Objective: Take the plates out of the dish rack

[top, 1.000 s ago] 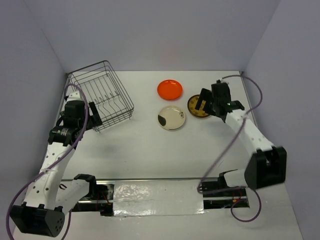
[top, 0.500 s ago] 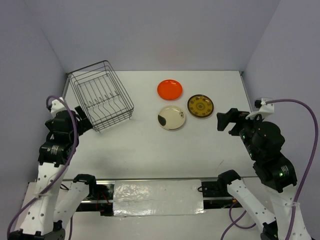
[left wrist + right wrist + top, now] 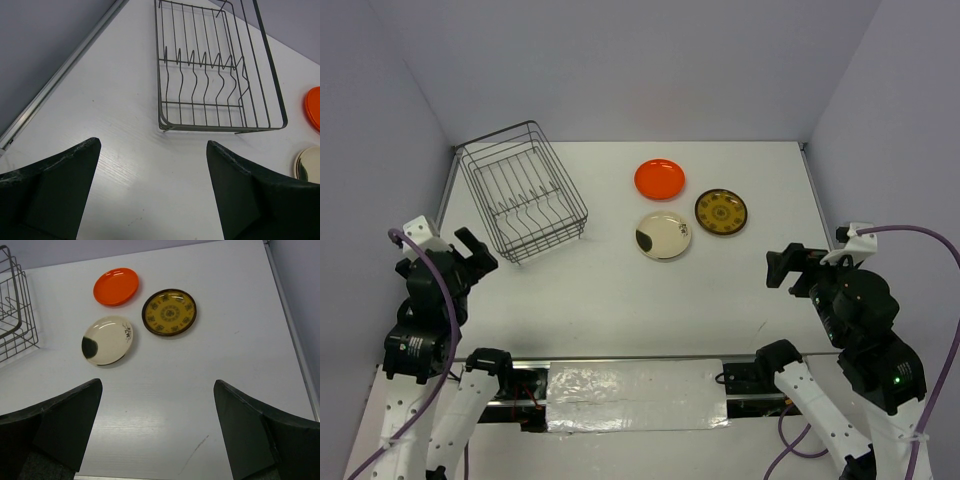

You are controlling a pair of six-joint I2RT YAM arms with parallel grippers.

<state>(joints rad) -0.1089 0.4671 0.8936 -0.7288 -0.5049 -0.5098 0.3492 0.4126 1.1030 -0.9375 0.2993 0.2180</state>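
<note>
**Overhead view**
- Item 1: left tool (image 3: 472, 255). Its jaws were spread wide with nothing between them, and it was held above the bench (image 3: 620, 290).
- Item 2: dish rack (image 3: 525, 200). It stood skewed on the bench, ahead of the left tool and apart from it. No plate showed among its prongs.
- Item 3: right tool (image 3: 788, 268). Its jaws were likewise spread and held nothing.
- Items 4–6: orange plate (image 3: 659, 178), cream plate (image 3: 664, 235) and brown plate (image 3: 721, 212). They lay flat on the bench in a close cluster, none overlapping, ahead of the right tool, off to its left and well apart from it. The orange plate was farthest from the tool; the cream and brown plates were nearer.

**Left wrist view**
- Both fingers (image 3: 50, 190) sat in the lower corners, wide apart, with bare bench between them.
- The dish rack lay ahead, off to the right of the tool's centre line, with every slot vacant.
- Slivers of the orange plate and the cream plate showed far to the tool's right.

**Right wrist view**
- The fingers (image 3: 50, 425) were wide apart and gripped nothing.
- All three plates lay ahead, slightly left of the tool's centre line.
- A corner of the dish rack showed at the far left.

**Assessment**
- The unloading step was judged complete: the rack looked bare, the three plates were out on the bench, and no further plate was seen to fetch.
- The next move, if any, called only for a check of the rack and for parking both tools clear of the plates with their jaws apart.
</note>
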